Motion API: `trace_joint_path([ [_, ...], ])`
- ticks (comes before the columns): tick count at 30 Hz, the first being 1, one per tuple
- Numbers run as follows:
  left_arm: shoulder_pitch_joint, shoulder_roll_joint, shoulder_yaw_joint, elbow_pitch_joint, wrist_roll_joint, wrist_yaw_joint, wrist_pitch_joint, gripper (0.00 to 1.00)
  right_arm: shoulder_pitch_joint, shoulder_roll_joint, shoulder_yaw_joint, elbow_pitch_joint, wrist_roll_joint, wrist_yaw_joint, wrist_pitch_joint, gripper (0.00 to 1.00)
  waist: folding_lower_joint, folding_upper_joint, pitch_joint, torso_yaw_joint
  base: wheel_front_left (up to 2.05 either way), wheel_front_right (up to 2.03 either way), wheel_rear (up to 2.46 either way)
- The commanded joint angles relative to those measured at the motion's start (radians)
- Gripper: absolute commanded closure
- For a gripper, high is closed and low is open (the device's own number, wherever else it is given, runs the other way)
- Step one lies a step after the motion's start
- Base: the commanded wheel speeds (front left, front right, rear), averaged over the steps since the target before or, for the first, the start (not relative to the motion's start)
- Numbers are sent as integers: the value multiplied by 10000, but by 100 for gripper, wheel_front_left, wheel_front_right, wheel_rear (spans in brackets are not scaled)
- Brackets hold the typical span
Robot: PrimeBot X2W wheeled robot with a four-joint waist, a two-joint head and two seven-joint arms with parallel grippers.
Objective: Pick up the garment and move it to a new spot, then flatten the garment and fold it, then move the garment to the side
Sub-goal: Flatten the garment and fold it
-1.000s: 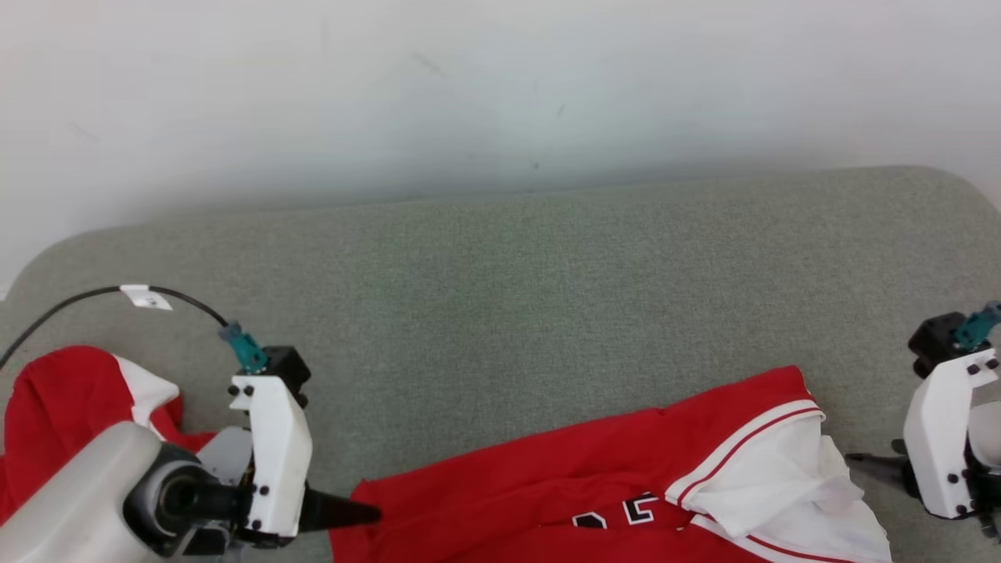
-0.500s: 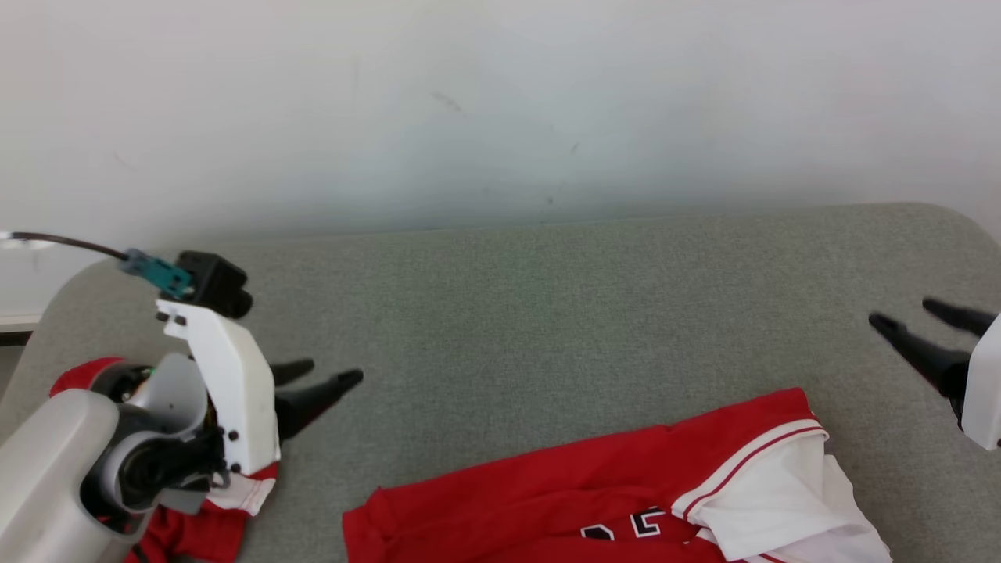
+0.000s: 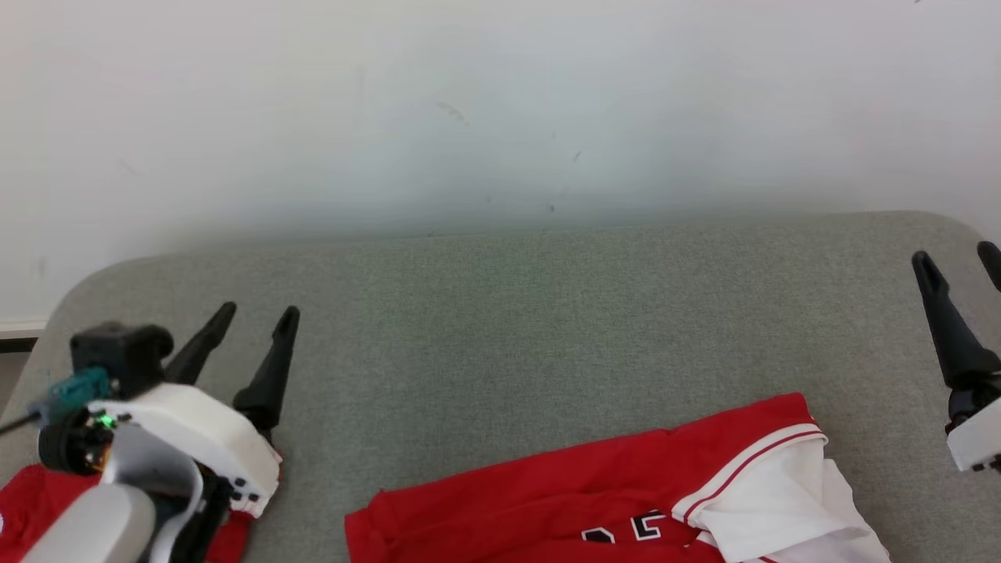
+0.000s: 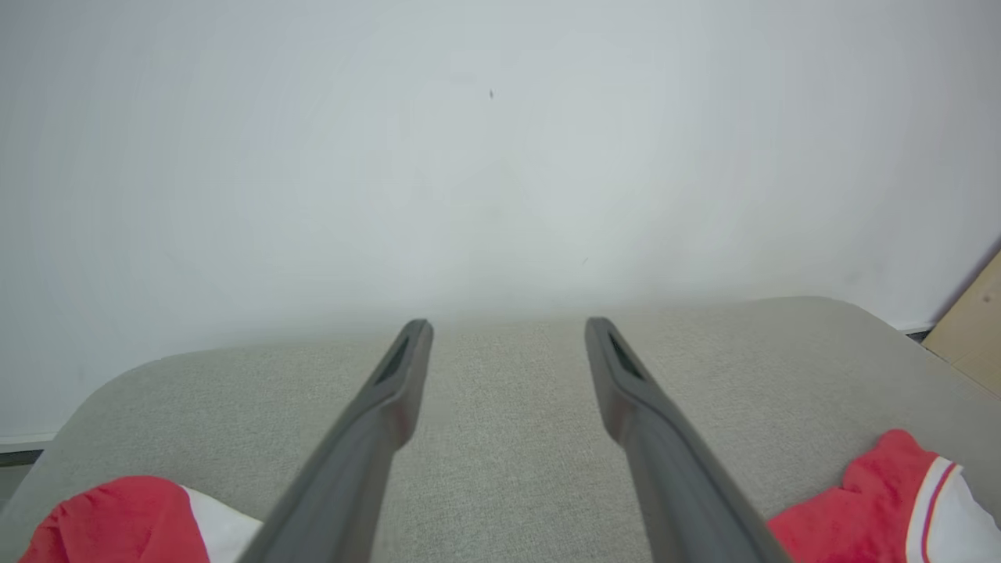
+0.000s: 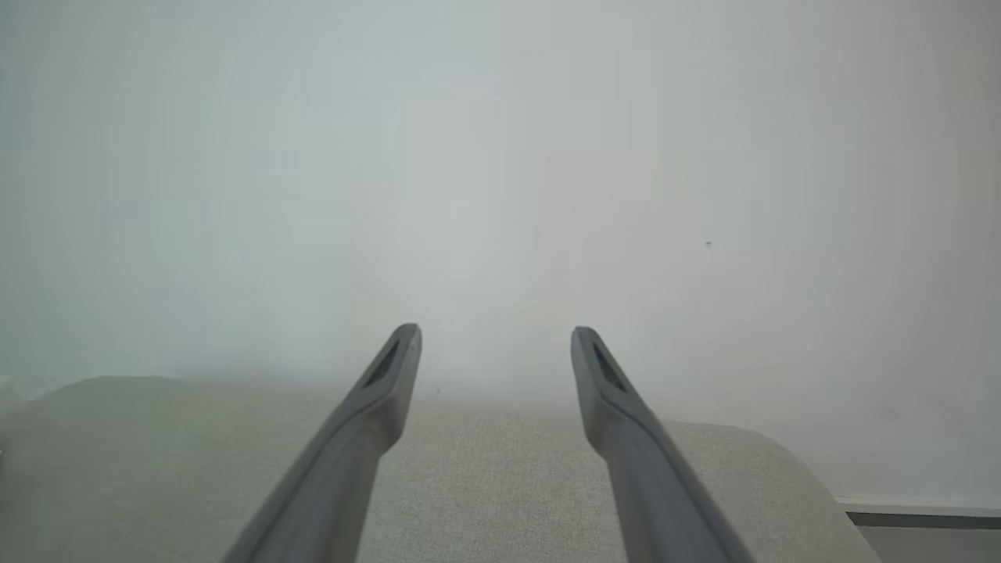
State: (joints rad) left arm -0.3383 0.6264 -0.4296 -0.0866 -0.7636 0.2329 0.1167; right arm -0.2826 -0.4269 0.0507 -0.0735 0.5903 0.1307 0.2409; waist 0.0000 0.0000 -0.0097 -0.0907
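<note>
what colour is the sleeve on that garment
White, with red stripe trim at the shoulder; the garment body is red. Head view shows it best.

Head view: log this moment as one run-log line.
left tool: open, empty | right tool: open, empty | red-and-white fabric jersey: unheld, lying rumpled on grey upholstered surface

The garment (image 3: 547, 500) runs off the head view's bottom edge between the two hands. Its dark numerals (image 3: 647, 528) are cut there and cannot be read. Other red fabric lies partly hidden under the left hand's (image 3: 259, 310) white housing (image 3: 195, 430). The right hand (image 3: 954, 254) has its outer finger clipped by the picture's edge.
</note>
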Motion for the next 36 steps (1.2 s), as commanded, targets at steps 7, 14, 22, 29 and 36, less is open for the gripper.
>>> trace_joint_path([
  [7, 1848, -944, 214, 21, 852, 1000, -2783, 0, 1802, 1527, -1028, -179, -836, -1, -1548, 0, 0, 0, 91, -17, 0, 0, 0],
  [14, 2934, -2112, 695, 41, 1212, 915, -3808, 0, 2928, 2562, -1485, 294, -690, -1, -2449, 0, 0, 0, 456, 43, 0, 0, 0],
  [22, 3386, -3650, 1921, 454, 2464, -231, -3810, 0, 3146, 2843, -1401, 1483, -940, -1, -3260, 0, 0, 0, 782, 84, 0, 0, 0],
  [29, 3262, -4343, 2425, 948, 3094, -1036, -3811, 0, 2243, 2358, -867, 3256, -973, -6, -2176, 0, 0, 0, 788, 39, 0, 0, 0],
  [36, 3010, -4700, 2580, 1307, 3465, -1544, -3807, 0, 1137, 1828, -105, 4973, -619, -3, -877, 0, 0, 0, 847, 193, 0, 0, 0],
])
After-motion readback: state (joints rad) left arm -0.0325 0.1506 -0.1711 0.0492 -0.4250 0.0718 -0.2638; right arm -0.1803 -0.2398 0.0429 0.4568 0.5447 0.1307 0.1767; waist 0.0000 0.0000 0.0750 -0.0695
